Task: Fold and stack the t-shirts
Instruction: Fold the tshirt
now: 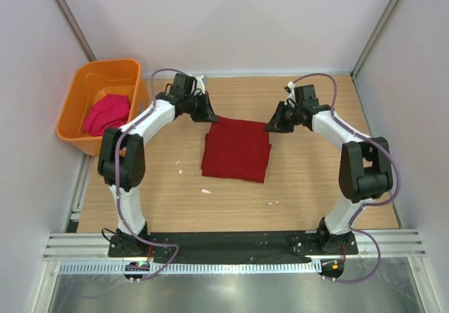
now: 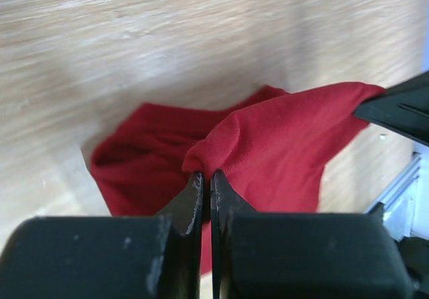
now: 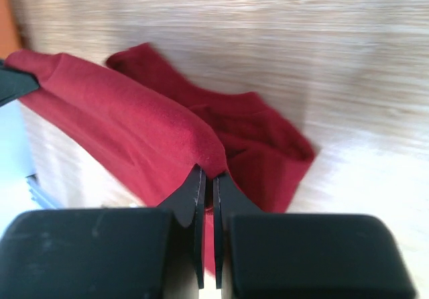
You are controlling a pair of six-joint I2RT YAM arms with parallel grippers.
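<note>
- We see the crimson t-shirt (image 1: 236, 148) lying on the wooden surface (image 1: 316, 187), about midway between the two arms, as a roughly rectangular folded pad.
- The far edge of that pad is the part being handled. Its two far corners are each taken by one arm.
- The left tool (image 2: 206, 178) has its jaws pinched together on a raised fold of the crimson cloth. In the left wrist view the fabric bunches up right at the fingertips, with almost no gap between them.
- The right tool (image 3: 208, 177) is likewise clamped narrow on the opposite far corner, and the cloth rises in a ridge from its fingertips.
- Between the two grips the red edge runs as a lifted band. Each wrist view shows the other arm's dark tip at the far end of that band.
- Under the raised edge, more of the same shirt lies flat on the surface, with a ribbed hem or neckline showing.
- The magenta-pink t-shirt (image 1: 106, 114) sits inside the orange tub (image 1: 77, 102) at the far left, off the wooden surface and well apart from the crimson one. It looks bunched rather than folded, though the overhead view is too small for us to be sure.
- A few small pale specks lie on the surface near the crimson shirt's near edge.
</note>
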